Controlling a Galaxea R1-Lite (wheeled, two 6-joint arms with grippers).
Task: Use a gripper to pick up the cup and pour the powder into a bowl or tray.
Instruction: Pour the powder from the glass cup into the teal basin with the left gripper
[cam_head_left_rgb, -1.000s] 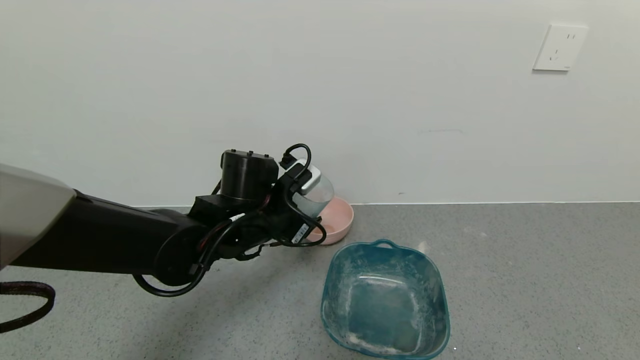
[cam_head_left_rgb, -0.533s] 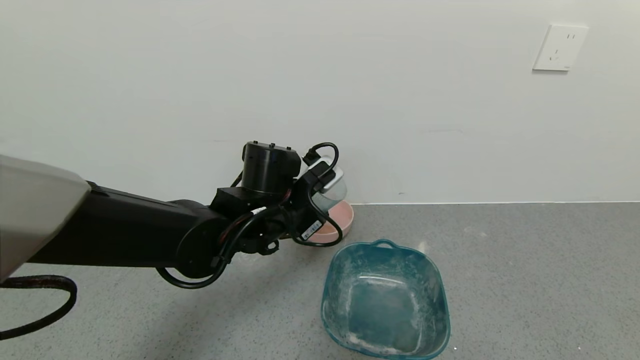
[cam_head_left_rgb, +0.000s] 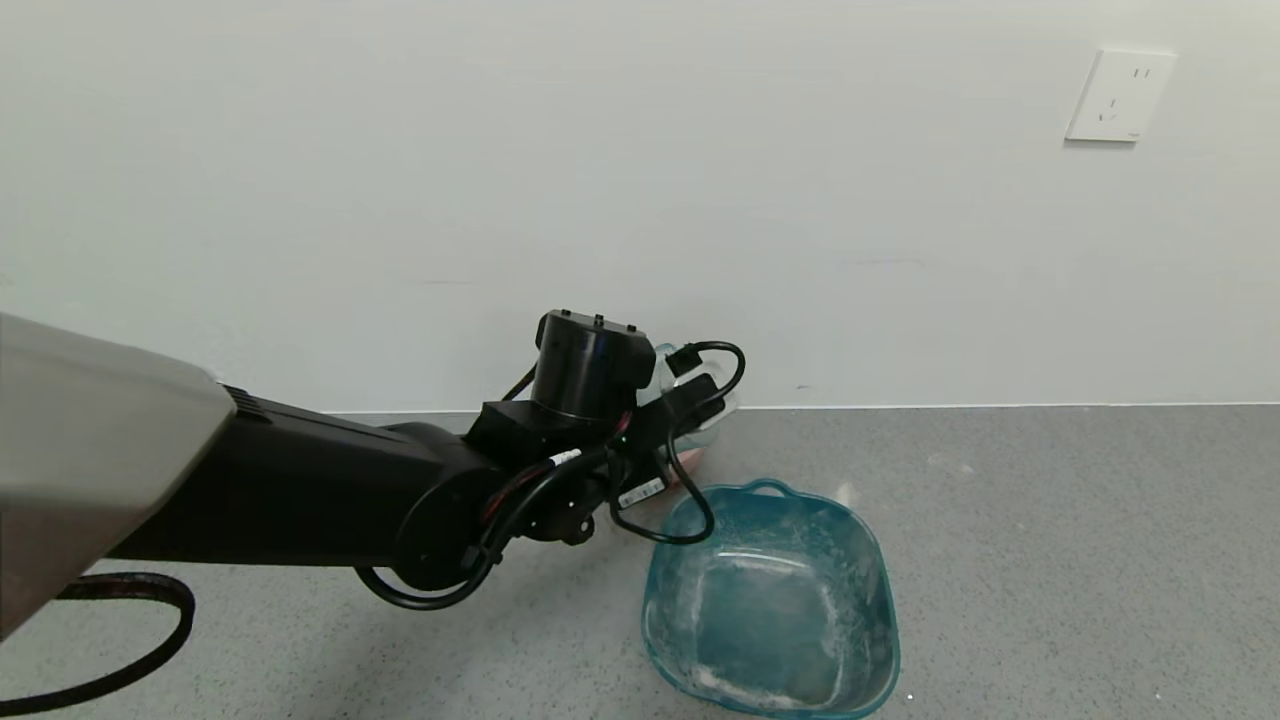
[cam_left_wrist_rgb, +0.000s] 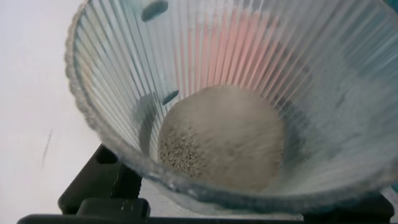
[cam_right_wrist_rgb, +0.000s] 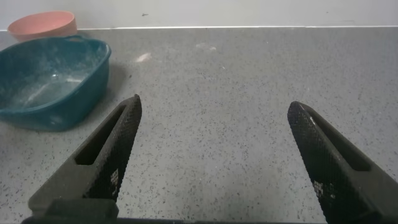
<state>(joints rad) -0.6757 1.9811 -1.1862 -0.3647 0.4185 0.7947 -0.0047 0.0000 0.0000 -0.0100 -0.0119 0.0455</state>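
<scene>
So closest to the camera in the head view you've got the big teal basin (cam_head_left_rgb: 770, 600) sitting on the speckled grey floor (cam_head_left_rgb: 1050, 560), dusted white all over its inside, with its little loop handle on the far rim. Just behind and to the left of that far rim is the left gripper (cam_head_left_rgb: 690, 405), held up off the floor at the end of the long black arm, and it's clamped around the ribbed glass cup (cam_head_left_rgb: 700, 395), which peeks out past the black wrist and the looped cables. The cup sits right in the pincer, not loose beside it, and it hangs near the basin's far-left corner rather than over the middle. The left wrist view looks straight into the cup: there's a rounded pile of off-white powder (cam_left_wrist_rgb: 221, 146) resting in the bottom, with pink showing through the glass behind it. The pink bowl (cam_right_wrist_rgb: 42, 25) is on the floor just beyond the basin, close to the wall, mostly hidden by the gripper in the head view. The right gripper (cam_right_wrist_rgb: 217, 162) is held well above bare floor, well apart from the basin, fingers spread wide with nothing between them.
</scene>
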